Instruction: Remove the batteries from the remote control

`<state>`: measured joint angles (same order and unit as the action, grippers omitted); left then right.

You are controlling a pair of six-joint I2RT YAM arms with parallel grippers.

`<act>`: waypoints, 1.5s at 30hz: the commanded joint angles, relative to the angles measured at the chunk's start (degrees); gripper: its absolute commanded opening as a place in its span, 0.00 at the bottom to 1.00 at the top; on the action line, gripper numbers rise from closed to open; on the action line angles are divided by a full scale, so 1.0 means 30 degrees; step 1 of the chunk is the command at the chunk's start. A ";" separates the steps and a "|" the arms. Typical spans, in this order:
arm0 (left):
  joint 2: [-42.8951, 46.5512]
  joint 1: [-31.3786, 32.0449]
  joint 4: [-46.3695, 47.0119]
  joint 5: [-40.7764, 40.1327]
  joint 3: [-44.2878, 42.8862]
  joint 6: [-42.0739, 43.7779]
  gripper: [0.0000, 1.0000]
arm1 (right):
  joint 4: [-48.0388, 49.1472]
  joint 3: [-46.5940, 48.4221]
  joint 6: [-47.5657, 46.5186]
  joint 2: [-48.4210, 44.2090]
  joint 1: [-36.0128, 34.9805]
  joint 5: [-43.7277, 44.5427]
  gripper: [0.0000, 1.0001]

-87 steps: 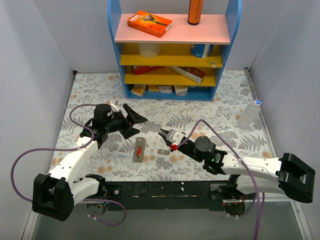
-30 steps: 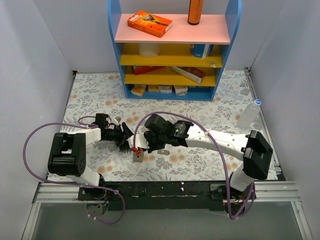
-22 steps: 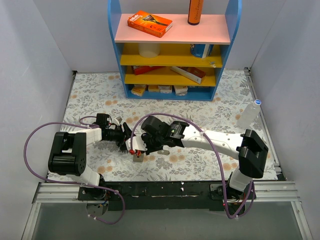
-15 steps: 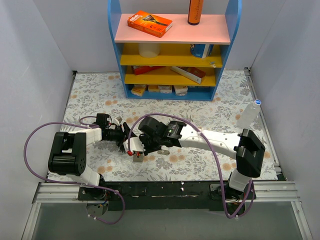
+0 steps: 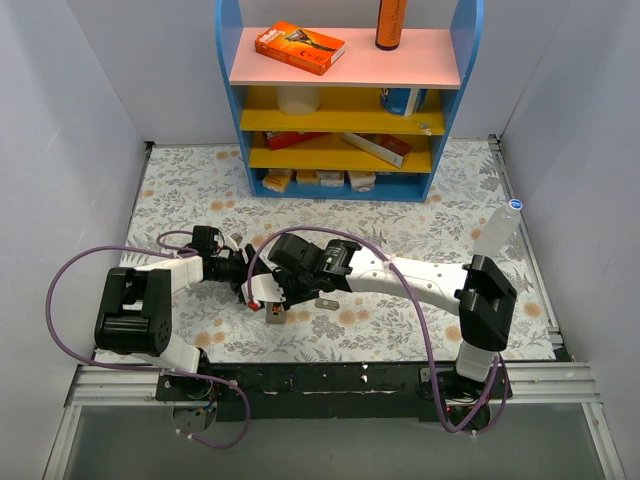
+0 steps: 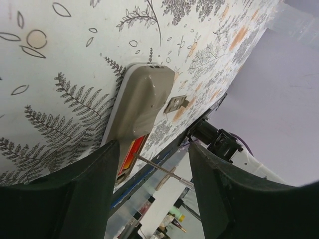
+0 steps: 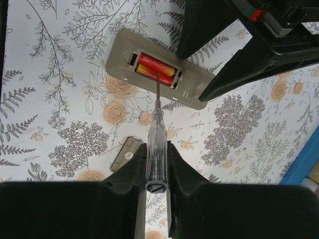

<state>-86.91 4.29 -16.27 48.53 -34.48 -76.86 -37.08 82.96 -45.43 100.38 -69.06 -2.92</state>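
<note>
The prying step seemed in hand: the right hand (image 7: 156, 157), clamped on a screwdriver (image 7: 155, 130), held its tip at the batteries (image 7: 149, 63) seated in the remote control (image 7: 193, 92) near the bench's (image 5: 400, 335) near edge, the left hand (image 6: 152, 149) half-wide astride it, so next called for levering one cell out.

The left tool (image 6: 153, 149) flanks the remote control (image 6: 142, 99); screwdriver (image 7: 155, 129) stands in its recess; plate (image 7: 125, 153) lies near.

Remote control (image 5: 277, 316) mostly hidden under right hand (image 5: 262, 296) (top view); batteries (image 6: 128, 152) only sliver.
</note>
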 commanded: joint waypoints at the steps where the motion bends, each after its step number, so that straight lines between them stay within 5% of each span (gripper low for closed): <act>1: 0.0465 0.0121 -0.0523 -0.1324 -0.0284 0.0454 0.58 | -0.0764 0.1232 -0.0003 0.0437 -0.0184 0.0504 0.01; 8: 0.0553 0.0121 -0.0670 -0.1647 -0.0314 0.0454 0.57 | -0.1174 0.1731 0.0084 0.0759 -0.0271 0.0504 0.01; 19: 0.0086 0.0209 -0.0172 -0.0357 -0.0050 0.0190 0.39 | -0.3020 0.4217 0.1021 0.2984 -0.0740 0.2231 0.01; 31: -0.0208 0.0268 -0.0230 -0.0504 -0.0050 0.0190 0.34 | -0.3988 0.6507 0.1784 0.4978 -0.1210 0.2818 0.01; 45: -0.0676 0.0443 -0.0260 -0.0651 -0.0050 0.0249 0.31 | 0.0200 0.0828 0.1139 0.2138 -0.0507 0.1354 0.01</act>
<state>-87.94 4.89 -17.50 46.37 -34.57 -76.49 -42.78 91.22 -41.23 106.85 -72.14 4.51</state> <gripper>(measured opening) 0.313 0.211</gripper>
